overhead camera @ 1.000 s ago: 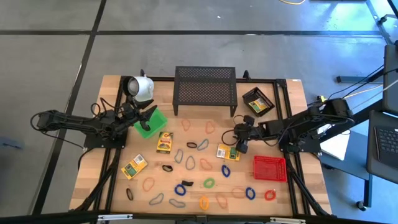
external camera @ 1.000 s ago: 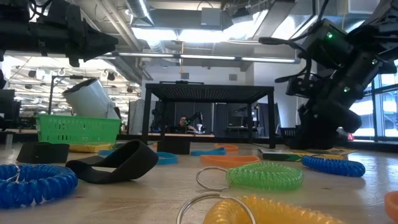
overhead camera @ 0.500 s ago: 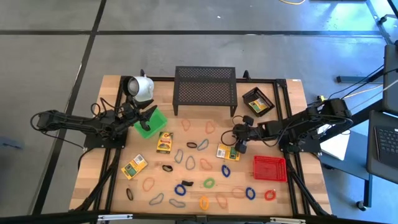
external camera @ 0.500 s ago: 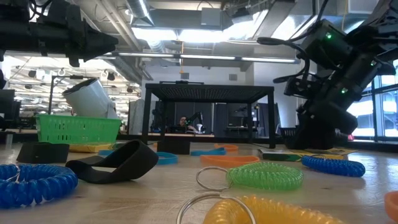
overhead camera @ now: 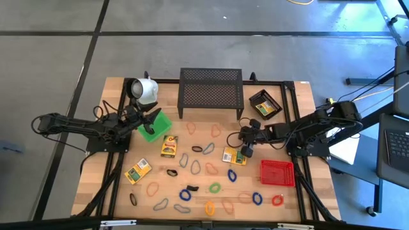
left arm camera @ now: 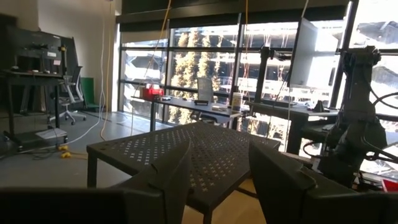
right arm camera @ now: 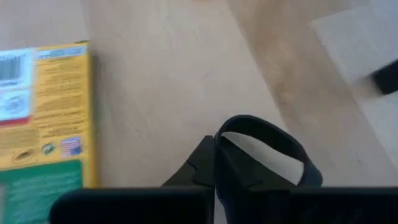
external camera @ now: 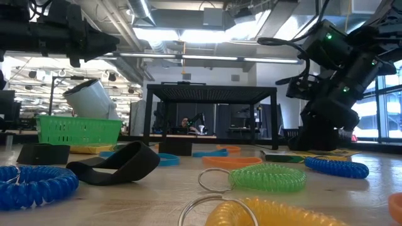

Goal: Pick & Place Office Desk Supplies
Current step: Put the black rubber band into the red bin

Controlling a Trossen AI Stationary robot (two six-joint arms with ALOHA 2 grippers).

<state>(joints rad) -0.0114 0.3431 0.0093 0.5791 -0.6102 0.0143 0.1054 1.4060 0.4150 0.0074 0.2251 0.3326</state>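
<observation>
The right tool (right arm camera: 214, 163) has pinched shut on a black loop (right arm camera: 273, 140), partly hidden.

One camera looks straight down over the whole wooden table (overhead camera: 96, 160), another sits level at tabletop height, wrist cameras peer forward past each claw, and three views share the black mesh shelf (overhead camera: 211, 92).

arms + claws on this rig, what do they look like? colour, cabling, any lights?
Both arms are dark, slim and jointed, with loose black cables. The left claw has two flat, dark fingers. The right claw is black too, and the right arm carries small green lights.
</observation>
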